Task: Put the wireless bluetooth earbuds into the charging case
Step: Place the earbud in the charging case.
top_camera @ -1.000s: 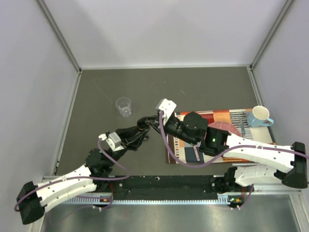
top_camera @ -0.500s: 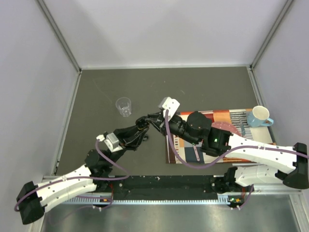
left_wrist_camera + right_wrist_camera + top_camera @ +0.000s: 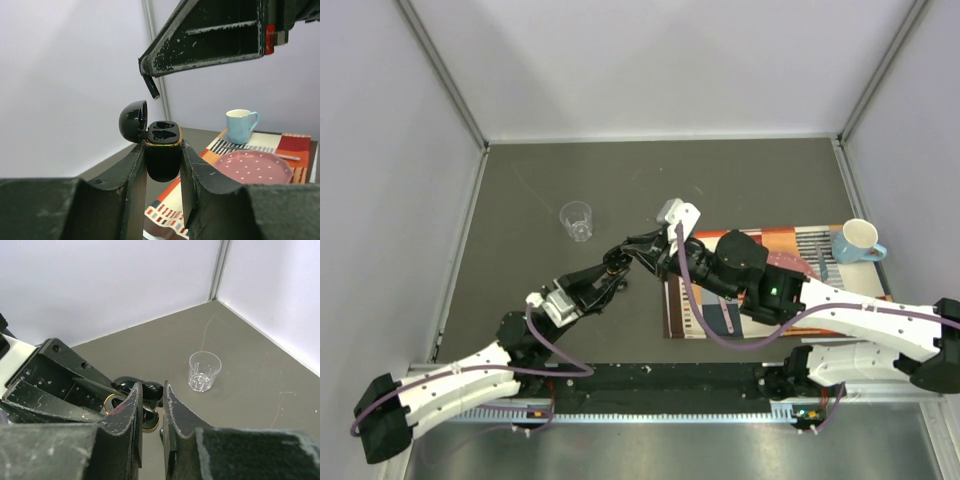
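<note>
My left gripper is shut on the black charging case, held upright above the table with its lid open to the left. The case has a gold rim and two dark slots; I cannot tell whether anything is in them. My right gripper is shut on a glossy black earbud and hangs just above the open case. In the left wrist view a thin black stem sticks down from the right finger above the lid. In the top view the two grippers meet mid-table.
A clear plastic cup stands to the far left of the grippers and also shows in the right wrist view. A striped placemat on the right carries a pink dotted plate and a blue mug.
My right gripper has risen a little over the open case. The left gripper has stayed in about the same place with the case.
</note>
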You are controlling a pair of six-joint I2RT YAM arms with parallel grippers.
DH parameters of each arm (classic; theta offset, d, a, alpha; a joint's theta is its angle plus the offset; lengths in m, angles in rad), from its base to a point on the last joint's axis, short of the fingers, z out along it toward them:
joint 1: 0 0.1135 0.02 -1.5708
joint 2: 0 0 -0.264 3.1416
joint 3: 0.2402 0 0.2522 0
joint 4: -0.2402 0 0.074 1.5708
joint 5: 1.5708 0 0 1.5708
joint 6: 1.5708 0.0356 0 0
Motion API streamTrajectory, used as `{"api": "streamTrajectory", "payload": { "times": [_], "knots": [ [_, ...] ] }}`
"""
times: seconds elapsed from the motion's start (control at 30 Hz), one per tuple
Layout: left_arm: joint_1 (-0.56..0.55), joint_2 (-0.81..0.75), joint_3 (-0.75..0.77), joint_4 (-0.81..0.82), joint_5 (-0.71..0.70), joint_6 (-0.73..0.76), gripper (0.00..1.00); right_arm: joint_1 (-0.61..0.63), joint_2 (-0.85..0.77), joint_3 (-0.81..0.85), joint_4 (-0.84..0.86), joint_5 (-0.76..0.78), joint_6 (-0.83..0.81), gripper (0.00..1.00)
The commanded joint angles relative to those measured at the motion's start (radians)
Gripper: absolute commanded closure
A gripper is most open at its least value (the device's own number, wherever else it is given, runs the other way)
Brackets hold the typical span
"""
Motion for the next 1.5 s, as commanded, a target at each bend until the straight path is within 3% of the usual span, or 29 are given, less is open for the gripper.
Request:
{"api": "streamTrajectory", "payload": {
  "times": [0.0, 0.3, 0.63, 1.17, 1.47],
  "knots": [
    [0.001, -0.012, 0.000, 0.064, 0.044, 0.155, 1.00, 0.009, -0.061, -0.018, 0.058, -0.009, 0.039, 1.00],
    [0.001, -0.046, 0.007, 0.011, 0.033, 0.350, 1.00, 0.011, -0.112, -0.062, 0.065, -0.002, 0.047, 1.00],
    [0.001, -0.072, 0.032, -0.065, 0.021, 0.419, 1.00, 0.009, -0.121, -0.070, 0.066, -0.007, 0.079, 1.00],
    [0.001, -0.067, 0.032, -0.016, -0.059, 0.165, 1.00, 0.009, -0.049, -0.036, 0.037, -0.051, 0.025, 1.00],
    [0.001, -0.066, 0.043, -0.049, -0.056, 0.117, 1.00, 0.009, -0.013, -0.013, 0.068, -0.047, -0.013, 1.00]
  ]
}}
